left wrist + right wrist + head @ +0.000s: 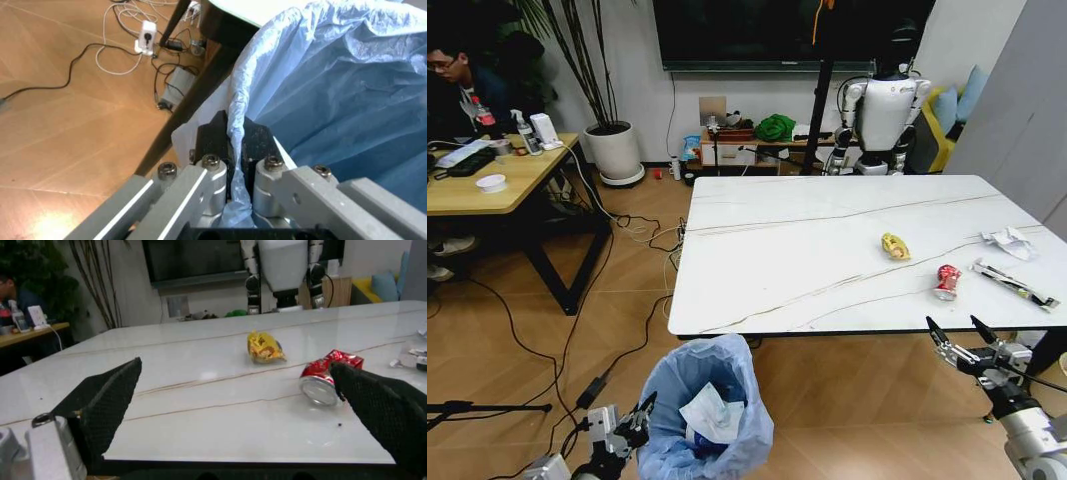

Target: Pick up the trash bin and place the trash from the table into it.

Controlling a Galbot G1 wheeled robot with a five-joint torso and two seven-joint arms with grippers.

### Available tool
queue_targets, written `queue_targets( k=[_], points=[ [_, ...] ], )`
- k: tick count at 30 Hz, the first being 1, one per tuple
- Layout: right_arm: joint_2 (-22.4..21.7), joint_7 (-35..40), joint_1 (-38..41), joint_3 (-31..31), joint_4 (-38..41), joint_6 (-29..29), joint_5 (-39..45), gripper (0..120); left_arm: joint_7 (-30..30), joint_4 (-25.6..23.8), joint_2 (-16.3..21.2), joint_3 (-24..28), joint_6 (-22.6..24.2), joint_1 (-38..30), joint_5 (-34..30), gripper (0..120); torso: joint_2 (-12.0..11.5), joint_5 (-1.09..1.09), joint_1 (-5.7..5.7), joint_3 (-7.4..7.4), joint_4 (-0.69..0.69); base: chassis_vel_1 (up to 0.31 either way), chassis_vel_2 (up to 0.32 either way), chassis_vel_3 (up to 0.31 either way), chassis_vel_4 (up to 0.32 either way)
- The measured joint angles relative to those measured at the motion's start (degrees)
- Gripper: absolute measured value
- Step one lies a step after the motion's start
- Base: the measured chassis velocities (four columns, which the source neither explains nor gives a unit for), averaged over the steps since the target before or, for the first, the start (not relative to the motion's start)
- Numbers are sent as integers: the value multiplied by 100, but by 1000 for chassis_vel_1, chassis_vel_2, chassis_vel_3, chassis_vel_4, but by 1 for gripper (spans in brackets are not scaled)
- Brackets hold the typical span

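Starting at the left: the left gripper (640, 412) has its jaws pinched shut on the bag-lined rim of the trash bin (712, 400), which sits low by the table (757, 270)'s near edge with white scraps already inside. Looks light, but that liner is thin and slippery, so I'd guess the grip could slide. On the marble lie a soft yellow wrapper (895, 246) and a crushed red can (947, 281), light, best squeezed across its dented middle. The right gripper (972, 345) hovers just off the table edge, jaws spread wide.
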Motion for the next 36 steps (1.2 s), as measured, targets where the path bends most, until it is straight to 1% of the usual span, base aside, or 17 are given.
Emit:
queue_targets(
  k=[17,22,31,32,35,36],
  points=[
    [-3,-37,-99,107,48,53,38,100,13,-21,-38,105,-10,8,84,0,0,0,0,0,-1,-108,-111,102,106],
    [-20,-42,-100,127,48,56,46,100,19,-20,-56,114,-16,21,112,0,0,0,0,0,1,-100,-105,104,113],
    [-35,-47,-87,108,48,56,47,100,29,-8,-90,135,-23,21,158,0,1,2,0,0,0,-116,-118,107,105],
    [-37,-47,-82,100,46,56,44,100,30,-4,-91,136,-23,18,160,0,1,-1,0,0,-1,-123,-112,103,97],
    [-43,-49,-73,86,41,56,40,100,30,4,-93,137,-23,14,162,0,1,-1,0,0,-1,-114,-108,112,105],
    [-48,-51,-67,80,40,56,40,100,30,7,-97,138,-24,12,162,0,0,1,0,0,1,-111,-97,110,110]
  ],
)
